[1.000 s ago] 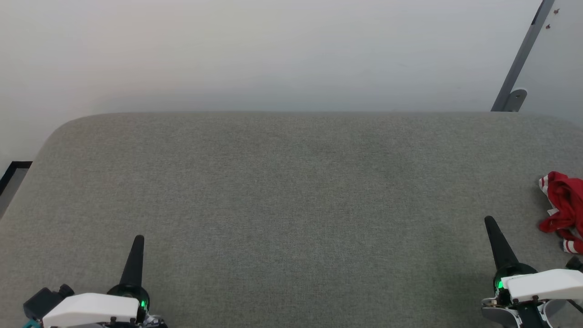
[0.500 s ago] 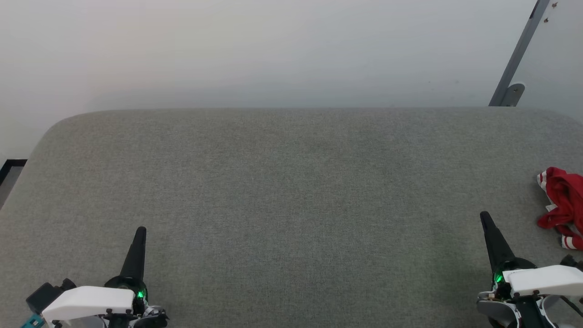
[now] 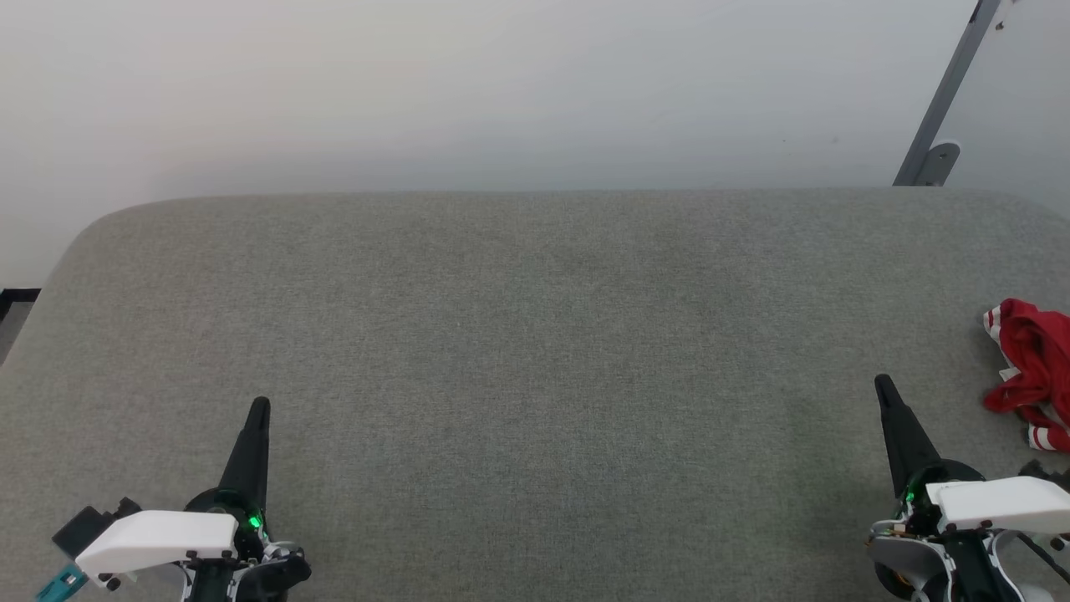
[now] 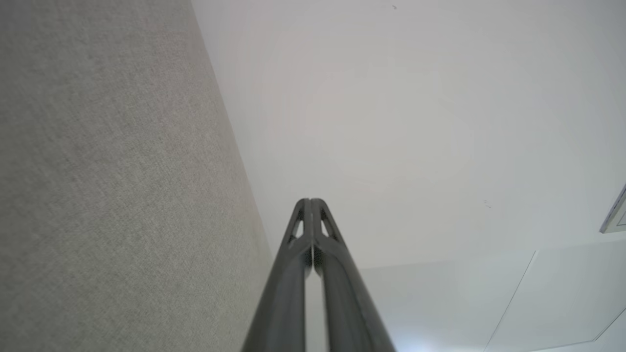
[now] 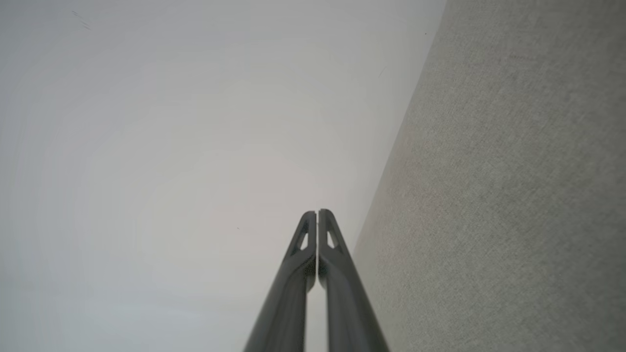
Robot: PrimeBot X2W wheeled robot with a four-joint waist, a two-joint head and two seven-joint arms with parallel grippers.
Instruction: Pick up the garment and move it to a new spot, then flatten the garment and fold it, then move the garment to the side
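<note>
Lower left, the left gripper (image 3: 258, 410) points up-frame, fingers pressed together, empty. Lower right, the right gripper (image 3: 884, 386), likewise closed on nothing, is the arm nearer the garment (image 3: 1032, 368), crumpled at the grey cushion's (image 3: 535, 334) right edge, right of its fingertips.

I see a red jersey (image 3: 1032, 368) – white-and-red striped trim, grey woven cushion (image 3: 535, 376), dark gripper fingers (image 4: 293, 274), pale wall (image 3: 501, 84)
</note>
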